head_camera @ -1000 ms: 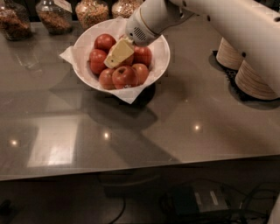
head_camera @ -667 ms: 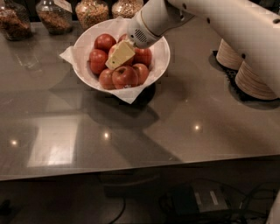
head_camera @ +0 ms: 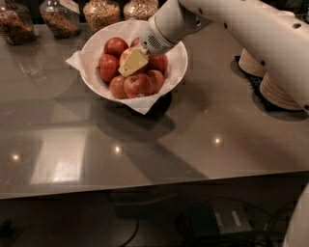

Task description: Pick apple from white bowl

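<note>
One broad grey table (head_camera: 203,144) carries everything here, and the white arm (head_camera: 241,24) reaches across it from the right toward the far left. The white bowl (head_camera: 179,60) stands on the far left part of the table, lined with a paper napkin (head_camera: 76,60) whose corners stick out. Stacked tan bowls (head_camera: 277,89) sit well apart at the right, and jars (head_camera: 101,12) line the far edge. Darker red apples (head_camera: 138,84) fill the bowl. The end effector (head_camera: 133,62) is down among them at the middle of the heap, touching or just above the apple (head_camera: 125,54), the pale one, which lies on top just to its far left and is partly hidden by it. Whether the end effector is apart, together or clamped on the fruit I cannot tell. To do the grasp well, it should likely settle squarely around the pale apple's widest part, close firmly without nudging the red neighbours, and then lift straight up so nothing rolls and the napkin does not drag. Compared with a second ago, almost nothing differs: the end effector sits at the same spot in the bowl and the apples lie as they did.
</note>
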Robot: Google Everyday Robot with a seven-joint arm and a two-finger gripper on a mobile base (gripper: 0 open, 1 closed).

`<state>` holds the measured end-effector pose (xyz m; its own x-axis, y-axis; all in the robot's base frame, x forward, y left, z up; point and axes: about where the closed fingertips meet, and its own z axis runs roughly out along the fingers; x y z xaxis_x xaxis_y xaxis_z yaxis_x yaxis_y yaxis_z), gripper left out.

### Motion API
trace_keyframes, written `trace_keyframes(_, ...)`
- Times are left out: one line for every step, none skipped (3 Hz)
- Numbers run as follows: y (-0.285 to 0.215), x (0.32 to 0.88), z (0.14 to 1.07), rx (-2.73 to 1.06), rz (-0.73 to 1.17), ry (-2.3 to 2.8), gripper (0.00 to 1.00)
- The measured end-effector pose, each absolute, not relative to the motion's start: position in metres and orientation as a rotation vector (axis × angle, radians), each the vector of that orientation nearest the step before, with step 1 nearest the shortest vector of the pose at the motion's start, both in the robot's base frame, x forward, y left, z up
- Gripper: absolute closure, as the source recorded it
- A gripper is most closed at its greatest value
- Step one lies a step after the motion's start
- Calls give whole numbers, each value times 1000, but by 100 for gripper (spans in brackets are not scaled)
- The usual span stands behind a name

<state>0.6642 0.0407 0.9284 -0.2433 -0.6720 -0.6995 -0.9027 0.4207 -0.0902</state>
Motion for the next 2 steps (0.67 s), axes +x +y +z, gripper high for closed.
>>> trace_keyframes(44, 669, 923, -1333, 450, 2009, 38)
trace_keyframes(46, 671, 920, -1341, 458, 2016, 57)
